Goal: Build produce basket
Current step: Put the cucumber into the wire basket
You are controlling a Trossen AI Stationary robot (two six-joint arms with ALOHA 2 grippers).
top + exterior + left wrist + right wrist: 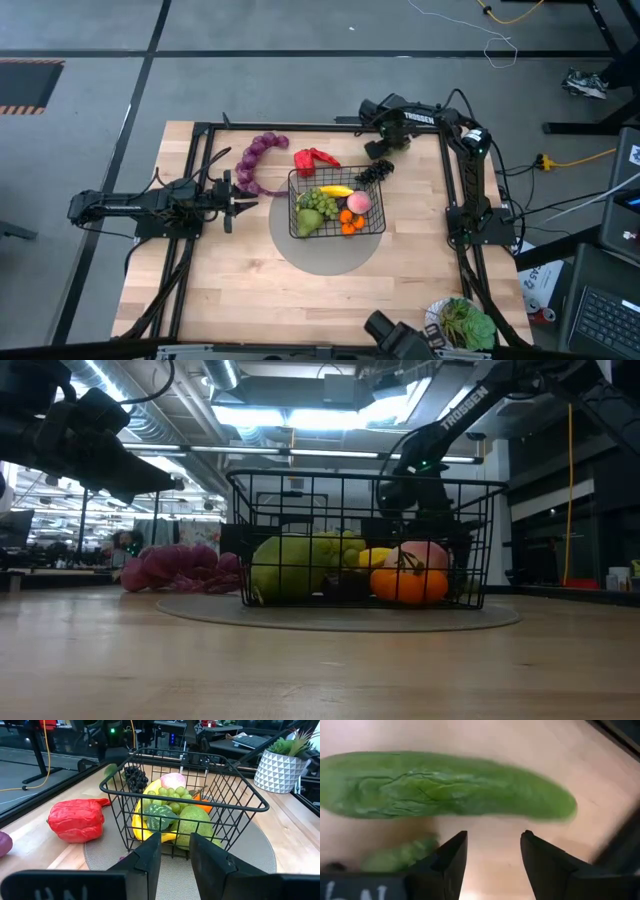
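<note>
While the left end effector (175, 855) hangs well above the worktop (240, 290) with its fingers parted and nothing between them, the basket (187, 787) stands just ahead of it on a grey round mat (320, 252), filled with a pear (192, 827), green grapes (172, 797), a banana (336, 190), a peach (358, 202) and oranges (348, 220). Beside it lies a red pepper (76, 820). Farther off, the right end effector (492, 857), parted and empty, hovers over a cucumber (445, 785).

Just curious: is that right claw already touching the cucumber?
Apart. In the right wrist view, bare table shows between the right gripper and the cucumber.
</note>
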